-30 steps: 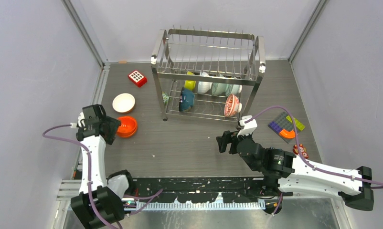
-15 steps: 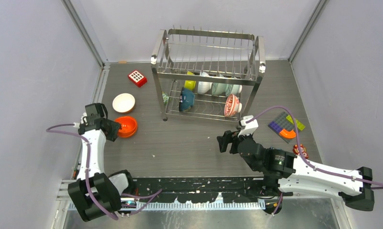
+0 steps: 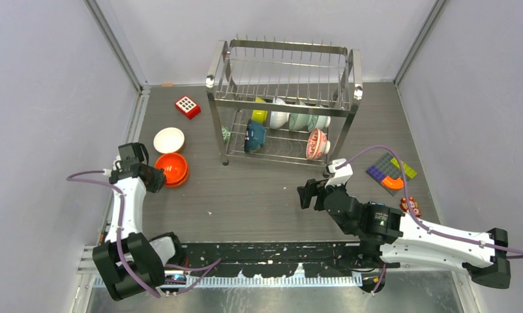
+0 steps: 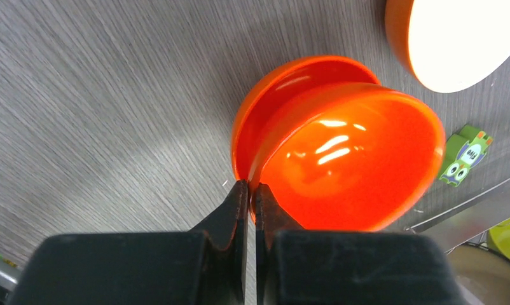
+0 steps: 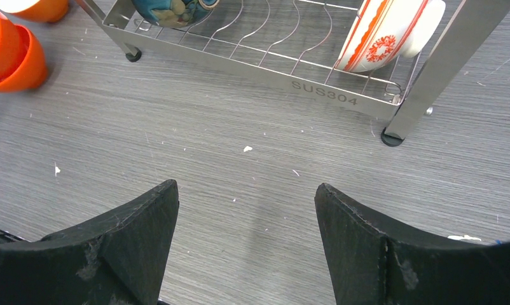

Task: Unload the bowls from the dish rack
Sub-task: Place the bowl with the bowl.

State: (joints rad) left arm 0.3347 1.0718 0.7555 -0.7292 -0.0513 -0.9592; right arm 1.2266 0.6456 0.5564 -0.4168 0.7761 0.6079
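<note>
On the grey wood-grain table [image 3: 259,195], the left gripper [image 4: 251,189] is clenched on the rim of an orange bowl [image 4: 348,171]. The bowl is stacked on another orange bowl at centre left of the top view. The left arm [image 3: 125,208] reaches up from the lower left. The right gripper [image 5: 246,197] is released, facing the dish rack [image 3: 282,49] at top centre, which holds some of the other bowls [image 3: 291,119].

Robot lab test cell. Plain lilac walls [image 3: 44,78] on three sides, aluminium posts [image 3: 115,45] in the far corners, and a grey wood-grain table [image 3: 259,195] as the floor. Left arm [image 3: 125,208] and right arm [image 3: 435,238] are bolted at the near edge, with purple cables [image 3: 376,147] hanging loose. The rack [image 3: 285,49], orange bowls [image 3: 174,164] and toy bricks [image 3: 390,171] look like test props.
</note>
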